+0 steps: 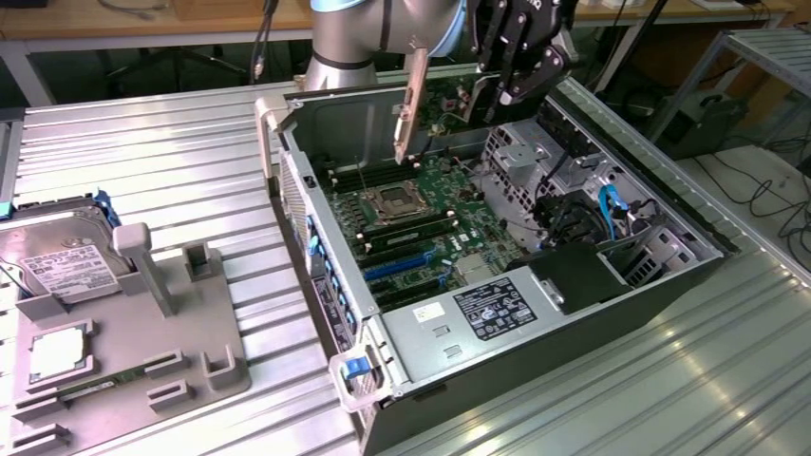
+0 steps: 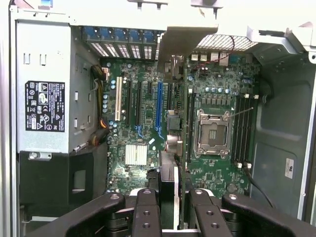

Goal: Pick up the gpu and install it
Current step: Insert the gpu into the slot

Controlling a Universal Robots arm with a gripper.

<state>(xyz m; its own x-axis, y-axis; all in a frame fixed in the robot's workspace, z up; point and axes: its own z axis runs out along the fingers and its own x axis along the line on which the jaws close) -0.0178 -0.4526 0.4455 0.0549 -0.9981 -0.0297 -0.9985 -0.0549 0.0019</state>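
**Gpu held on edge over the open computer case**

In the upper middle of the exterior view, the gripper (image 1: 514, 81) hangs from the arm above the far end of the computer case (image 1: 533, 380). Its fingers (image 2: 146, 217) are drawn in narrow and clamp the gpu (image 1: 405, 104) between them. The card is held on edge. Its silver bracket points down and sits towards the exterior view's left of the gripper, level with the case's upper wall. The gpu is above the motherboard (image 1: 438, 223) and not seated in any slot.

In the wrist view the gripper (image 2: 175, 200) shows as two black fingers with the thin edge of the gpu (image 2: 167, 177) running away from between them. That edge lies across the board between the long blue slot (image 2: 159, 106) and the CPU socket (image 2: 212, 132).

In the exterior view, the case lies open on its side on the ribbed metal table (image 1: 165, 152). Inside it, the CPU socket (image 1: 386, 201) is near the middle of the frame and the blue slots (image 1: 403, 266) are just below it. The power supply (image 1: 488, 309), with its black label, sits towards the lower middle.

At the exterior view's left, well apart from the case, a grey fixture (image 1: 152, 351) rests on the table. A silver hard drive (image 1: 64, 261) with a white label stands in it, and a narrow green memory stick (image 1: 95, 388) lies near its lower edge
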